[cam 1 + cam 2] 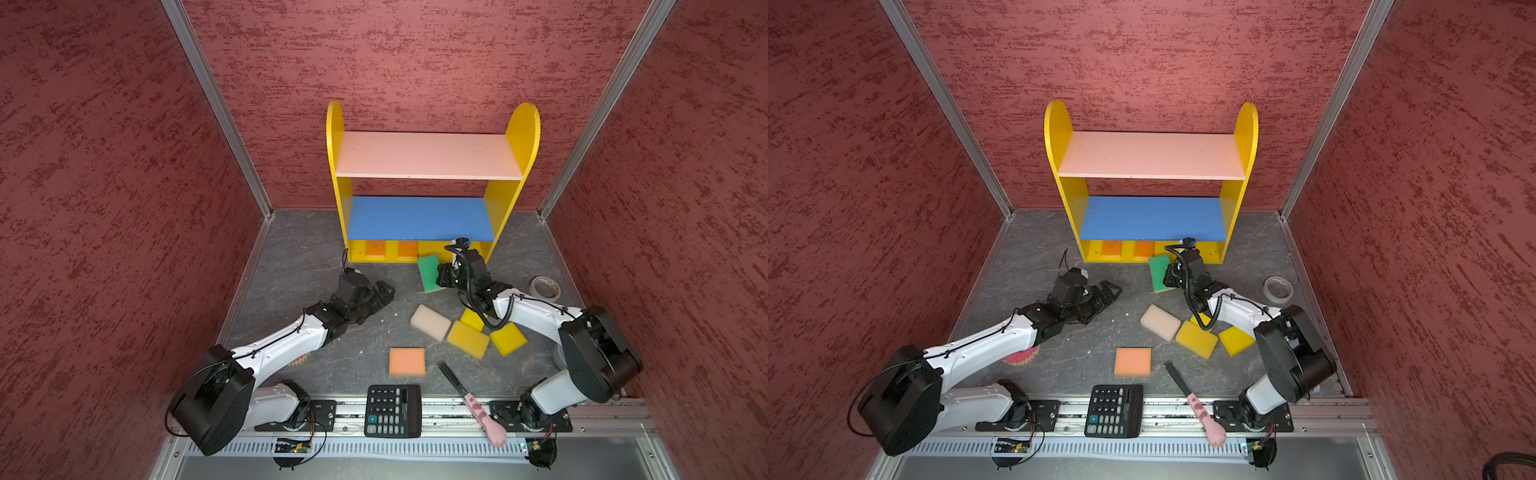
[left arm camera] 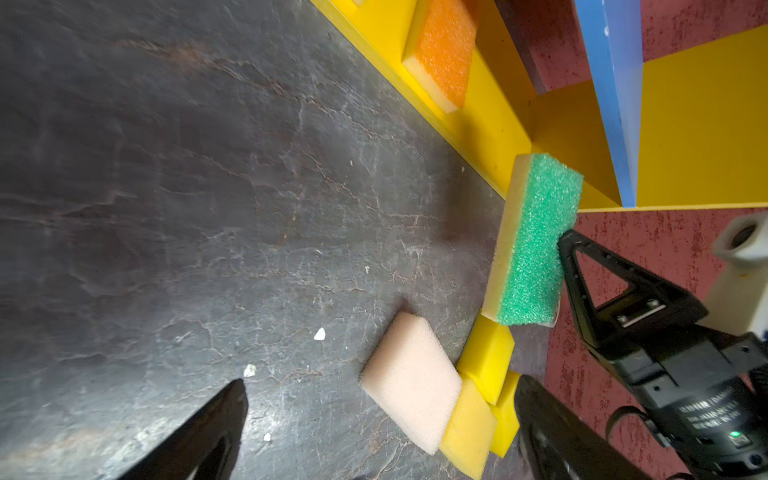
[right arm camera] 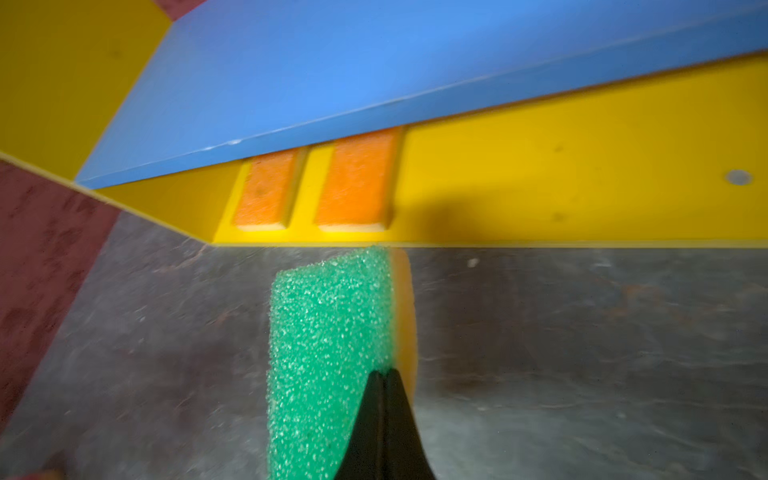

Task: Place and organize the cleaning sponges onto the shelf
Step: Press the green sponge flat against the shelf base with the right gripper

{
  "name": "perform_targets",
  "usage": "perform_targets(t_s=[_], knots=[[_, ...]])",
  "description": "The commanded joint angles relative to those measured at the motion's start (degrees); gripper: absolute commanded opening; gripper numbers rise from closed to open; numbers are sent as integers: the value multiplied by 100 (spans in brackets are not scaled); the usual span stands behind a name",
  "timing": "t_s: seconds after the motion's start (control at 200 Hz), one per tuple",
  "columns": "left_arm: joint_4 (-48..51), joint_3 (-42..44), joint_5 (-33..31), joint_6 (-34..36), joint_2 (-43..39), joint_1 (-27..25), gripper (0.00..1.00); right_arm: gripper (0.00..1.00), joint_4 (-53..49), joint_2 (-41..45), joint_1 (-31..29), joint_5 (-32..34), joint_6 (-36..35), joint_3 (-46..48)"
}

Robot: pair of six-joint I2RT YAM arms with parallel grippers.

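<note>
The right claw (image 3: 383,378) is pinching partway along the long side of a green-faced rectangular foam sponge with a yellow backing (image 3: 328,332), its tips pressed tight on the foam. It is holding the sponge up on its long edge in front of the small three-tier shelf with yellow round-topped side panels (image 1: 523,137). The sponge's long axis is running toward the shelf, so the far end is leading and sitting right at the front lip of the yellow bottom board (image 3: 540,187). Whether it is touching that lip I cannot tell. To my eye the coming move is turning on a push along that same axis, into the bare stretch of board just beside the two orange-topped rectangular sponges (image 3: 357,183) already lying there. The left claw (image 1: 382,293) is standing spread wide and empty, low over the dark grey surface (image 1: 311,257), well apart from the shelf's front, so the right arm is clearly the nearer one. The right wrist view is showing the low gap under the blue middle board (image 3: 332,62), which is hiding most of that tier in both top views. A top view is showing instead what is waiting on the surface: a cream-white foam block (image 1: 431,322), yellow foam blocks (image 1: 468,338) and a peach square sponge (image 1: 407,361).
</note>
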State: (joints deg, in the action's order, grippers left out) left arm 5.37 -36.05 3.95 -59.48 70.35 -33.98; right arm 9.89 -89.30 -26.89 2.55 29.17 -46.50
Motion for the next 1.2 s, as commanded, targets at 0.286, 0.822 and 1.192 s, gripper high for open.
perform_targets(t_s=[0.286, 0.822, 1.192], knots=[[655, 358, 27, 19, -614, 425, 99, 0, 1389, -1441, 431, 913, -54, -453], [658, 598, 69, -180, -798, 423, 99, 32, 1804, -2057, 545, 1595, 519, -578], [493, 778, 89, -187, -821, 388, 99, 43, 2046, -652, 528, 723, 1024, 663]])
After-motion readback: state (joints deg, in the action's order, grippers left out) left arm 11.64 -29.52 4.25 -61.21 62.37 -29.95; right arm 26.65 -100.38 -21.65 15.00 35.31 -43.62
